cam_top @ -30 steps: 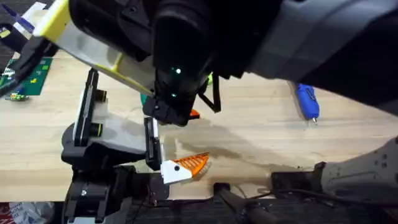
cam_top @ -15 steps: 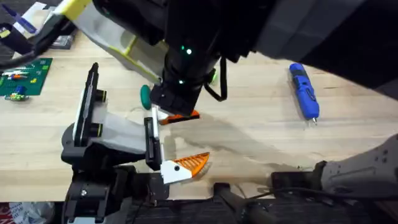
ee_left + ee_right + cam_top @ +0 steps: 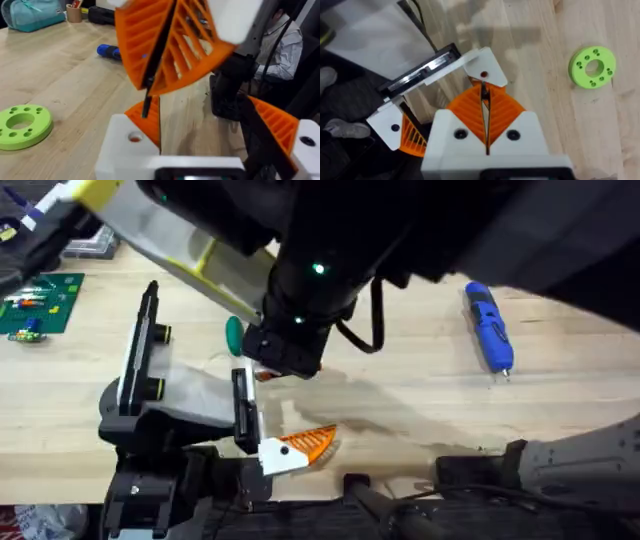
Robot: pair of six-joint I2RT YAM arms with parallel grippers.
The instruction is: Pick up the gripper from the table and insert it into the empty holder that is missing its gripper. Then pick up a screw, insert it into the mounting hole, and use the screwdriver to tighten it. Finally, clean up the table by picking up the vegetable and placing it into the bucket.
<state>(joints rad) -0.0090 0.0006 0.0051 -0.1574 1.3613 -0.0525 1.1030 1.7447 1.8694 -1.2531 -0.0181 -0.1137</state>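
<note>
My right gripper (image 3: 484,90) reaches across to the near left, shut on a small dark screw above the orange gripper piece (image 3: 262,375). The piece's white base (image 3: 483,70), with a hole in it, sits at the far end of the holder (image 3: 243,408), a black rail. The rail's near end carries a matching white and orange finger (image 3: 298,446). In the left wrist view my left gripper (image 3: 200,107) is open, and the right gripper (image 3: 147,92) hangs over one of its fingers (image 3: 131,142). The blue screwdriver (image 3: 490,328) lies on the table at the far right. Vegetable and bucket are out of view.
A green disc (image 3: 233,333) lies just beyond the rail. A green circuit board (image 3: 40,305) sits at the far left edge. The right arm (image 3: 480,230) hangs large and dark across the upper overhead view. Bare wood (image 3: 420,400) stretches between the rail and the screwdriver.
The right gripper has shifted a little to the right. The orange piece has stayed in place at the rail's far end. The rail and its other finger have not moved.
</note>
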